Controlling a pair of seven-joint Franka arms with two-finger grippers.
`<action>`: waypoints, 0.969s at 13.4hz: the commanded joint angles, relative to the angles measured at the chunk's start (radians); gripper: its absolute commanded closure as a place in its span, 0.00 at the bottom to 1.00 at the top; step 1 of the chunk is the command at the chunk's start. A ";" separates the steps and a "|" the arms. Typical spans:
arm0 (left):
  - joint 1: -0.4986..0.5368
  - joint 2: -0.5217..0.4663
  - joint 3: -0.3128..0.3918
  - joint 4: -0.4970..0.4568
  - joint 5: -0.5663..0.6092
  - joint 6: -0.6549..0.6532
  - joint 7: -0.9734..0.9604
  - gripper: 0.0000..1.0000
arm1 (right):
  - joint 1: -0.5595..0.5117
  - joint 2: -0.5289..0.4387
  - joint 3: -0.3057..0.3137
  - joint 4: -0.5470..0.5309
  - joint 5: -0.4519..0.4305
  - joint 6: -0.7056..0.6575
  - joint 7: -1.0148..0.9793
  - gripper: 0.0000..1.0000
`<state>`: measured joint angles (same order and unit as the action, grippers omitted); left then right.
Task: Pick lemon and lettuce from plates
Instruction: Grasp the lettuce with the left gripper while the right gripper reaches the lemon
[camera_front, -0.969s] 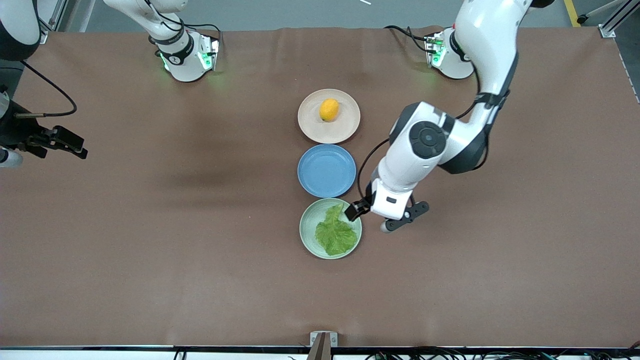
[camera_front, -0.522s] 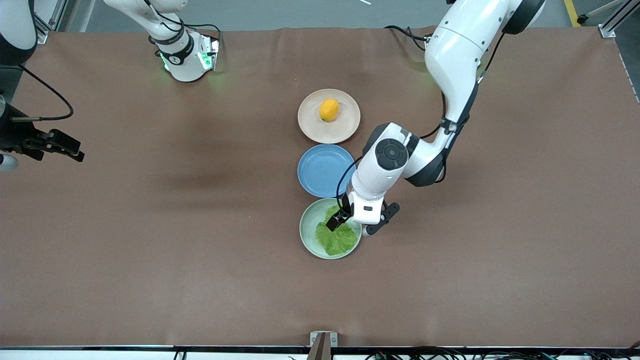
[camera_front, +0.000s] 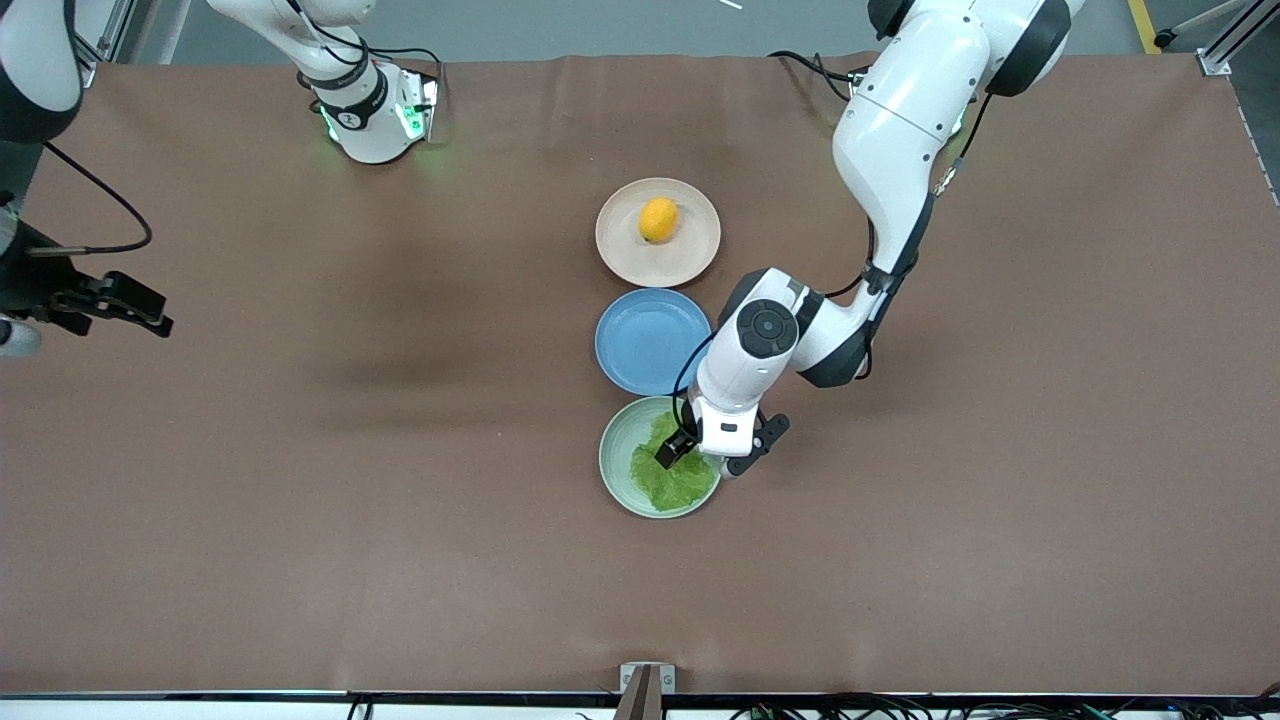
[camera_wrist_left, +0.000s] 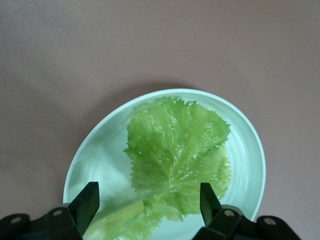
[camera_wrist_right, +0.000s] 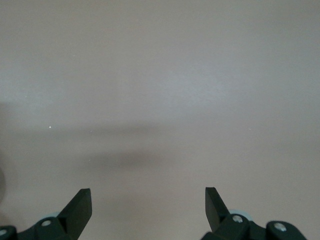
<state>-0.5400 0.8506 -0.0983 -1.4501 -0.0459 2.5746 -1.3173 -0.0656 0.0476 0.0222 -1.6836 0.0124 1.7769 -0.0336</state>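
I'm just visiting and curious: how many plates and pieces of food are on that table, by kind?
Plates: 3, beige-pink plate, blue plate, mint green plate
Lemon: 1, on the beige-pink plate
Lettuce: 1, on the mint green plate
Total: 5

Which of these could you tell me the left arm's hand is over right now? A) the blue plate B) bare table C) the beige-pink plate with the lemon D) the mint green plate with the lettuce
D: the left hand, open, is over the lettuce on the mint green plate, while the lemon lies untouched on the beige-pink plate.
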 joint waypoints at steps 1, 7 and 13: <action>-0.011 0.022 0.022 0.027 0.021 0.010 -0.029 0.24 | 0.041 0.061 0.002 0.038 0.003 -0.008 -0.011 0.00; -0.011 0.030 0.023 0.028 0.021 0.024 -0.037 0.52 | 0.069 0.117 0.002 0.021 0.000 -0.102 -0.002 0.00; -0.011 0.030 0.022 0.028 0.020 0.044 -0.059 0.88 | 0.422 -0.008 0.012 -0.174 0.038 -0.030 0.695 0.00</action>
<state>-0.5404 0.8681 -0.0857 -1.4419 -0.0457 2.6081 -1.3423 0.2598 0.1142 0.0402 -1.7435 0.0265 1.6866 0.4896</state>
